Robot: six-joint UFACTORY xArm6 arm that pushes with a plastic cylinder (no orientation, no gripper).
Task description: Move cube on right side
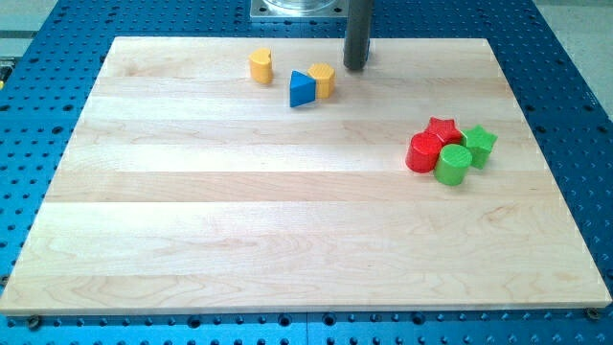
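Observation:
My tip (pixel 355 67) rests on the wooden board (pixel 239 220) near the view's top, just right of centre. A yellow hexagonal block (pixel 323 80) lies just left and below the tip, touching a blue triangular block (pixel 302 89). A yellow heart-shaped block stands further left. At the view's right a cluster holds a red star (pixel 442 128), a red cylinder (pixel 423 152), a green cylinder (pixel 453 164) and a green star (pixel 480 143). No cube shape can be made out.
The board lies on a blue perforated table (pixel 575 115). The robot's metal base (pixel 297 10) is at the view's top edge behind the rod.

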